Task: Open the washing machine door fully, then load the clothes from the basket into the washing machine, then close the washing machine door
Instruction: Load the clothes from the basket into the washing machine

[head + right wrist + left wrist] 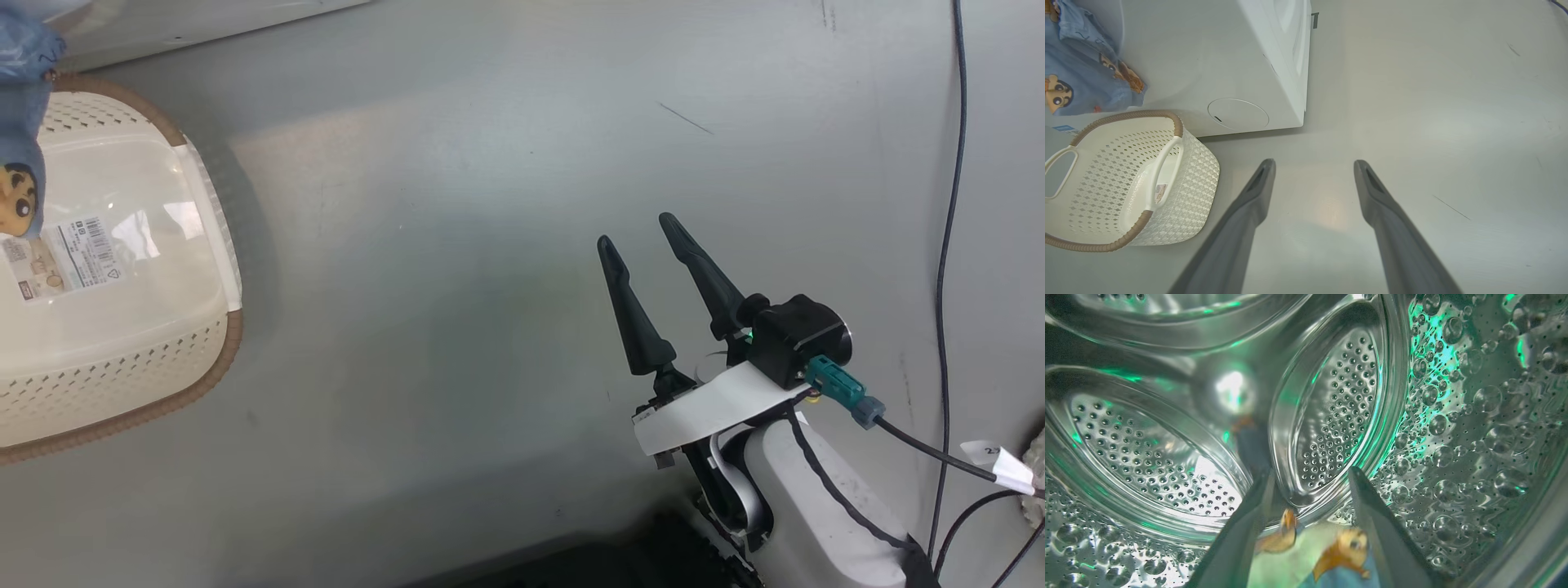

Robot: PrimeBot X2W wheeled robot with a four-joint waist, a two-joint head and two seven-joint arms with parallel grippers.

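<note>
While the jaws of the left gripper (1310,471) stand wide around light blue cartoon-print clothes (1341,551) in the perforated steel drum (1331,412) (part hangs above the cream perforated basket (98,384)), loading likely needs that part pushed in next.

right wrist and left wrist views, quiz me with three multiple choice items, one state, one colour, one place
1. The right claw is: a) shut on cloth b) open and empty c) shut on a handle
2. The basket has a rim coloured: a) brown b) black c) green
3. The left claw is: a) in the basket b) beside the right claw c) inside the steel drum

1 b, its jaws stand apart over bare floor
2 a, a brown woven-look band runs round its top
3 c, perforated steel surrounds it, with the clothes between its fingers
</note>
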